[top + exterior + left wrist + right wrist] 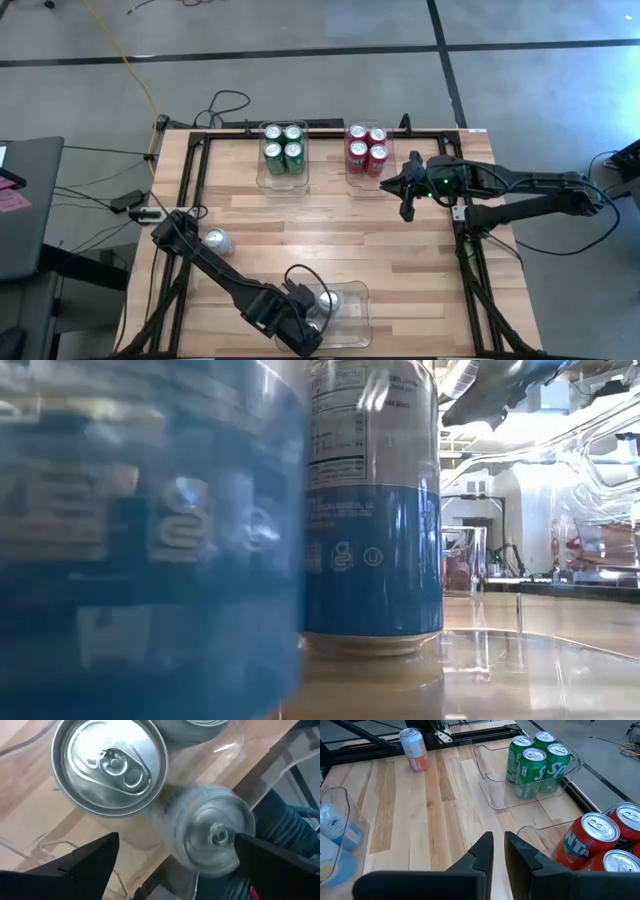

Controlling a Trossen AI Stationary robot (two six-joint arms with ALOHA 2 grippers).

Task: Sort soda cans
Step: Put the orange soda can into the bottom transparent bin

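Note:
My left gripper [308, 322] is open over the clear near bin [352, 312], pointing down. In the left wrist view its fingers [177, 840] stand on either side of a blurred silver can [210, 835]. A second silver can [110, 765] stands upright beside it, and the rim of a third [200, 726] shows past it. These silver-and-blue cans [370, 510] fill the low view. One more silver can [215, 241] stands alone on the table's left side. My right gripper [408, 200] is slightly open and hovers beside the red cans [366, 150]. The green cans [283, 148] stand in their own bin. My left gripper has its open fingers either side of the blurred silver can's top [215, 832], coming from above. I cannot tell whether either finger [260, 852] touches the can.
Three clear bins stand on the wooden table: two at the far edge holding green and red cans [600, 840], and one at the near edge [335, 825]. A black frame rail [195, 170] runs round the table. Bare wood lies in the middle [330, 230].

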